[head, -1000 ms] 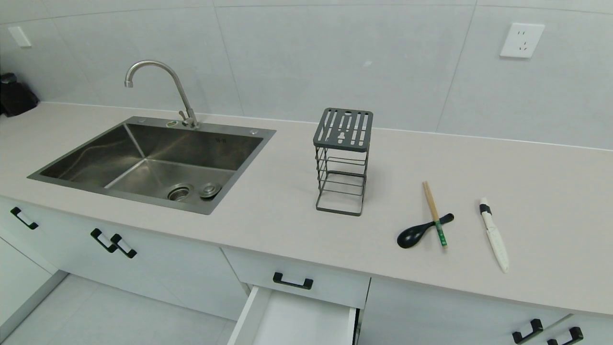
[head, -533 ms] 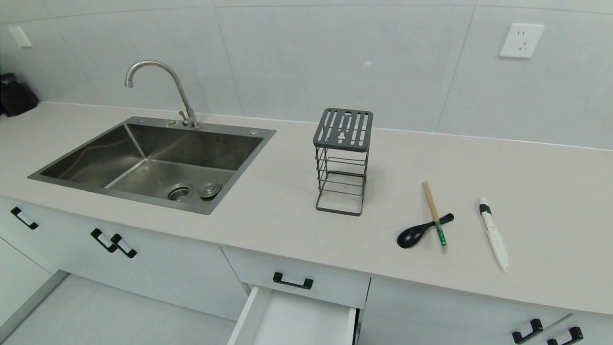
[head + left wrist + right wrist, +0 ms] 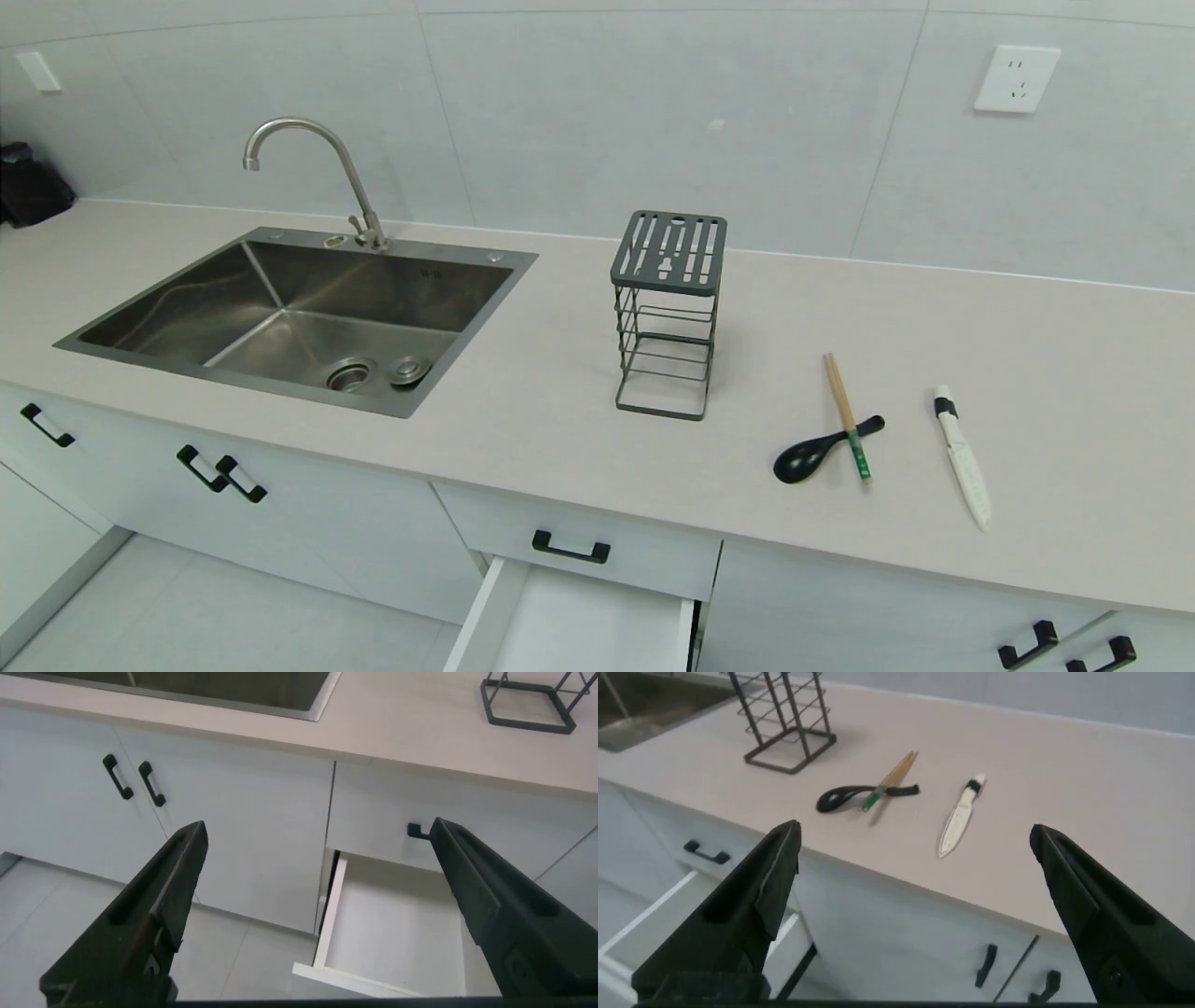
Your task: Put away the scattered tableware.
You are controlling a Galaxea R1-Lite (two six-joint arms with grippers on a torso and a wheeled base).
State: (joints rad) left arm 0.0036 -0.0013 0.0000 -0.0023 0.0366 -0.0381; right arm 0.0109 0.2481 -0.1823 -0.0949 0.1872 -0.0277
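Note:
A black spoon (image 3: 814, 455) lies on the counter right of the wire rack, with a pair of wooden chopsticks (image 3: 847, 414) lying across its handle. A white knife (image 3: 963, 457) lies further right. In the right wrist view the spoon (image 3: 844, 796), chopsticks (image 3: 896, 772) and knife (image 3: 960, 821) lie beyond my right gripper (image 3: 915, 840), which hangs open and empty in front of the counter edge. My left gripper (image 3: 316, 835) is open and empty, held low in front of the cabinet fronts.
A dark wire rack (image 3: 667, 317) with a slotted top stands mid-counter. The steel sink (image 3: 299, 313) and faucet (image 3: 313, 163) are to the left. A white drawer (image 3: 579, 625) stands pulled out below the counter, also seen as the drawer (image 3: 397, 938) under my left gripper.

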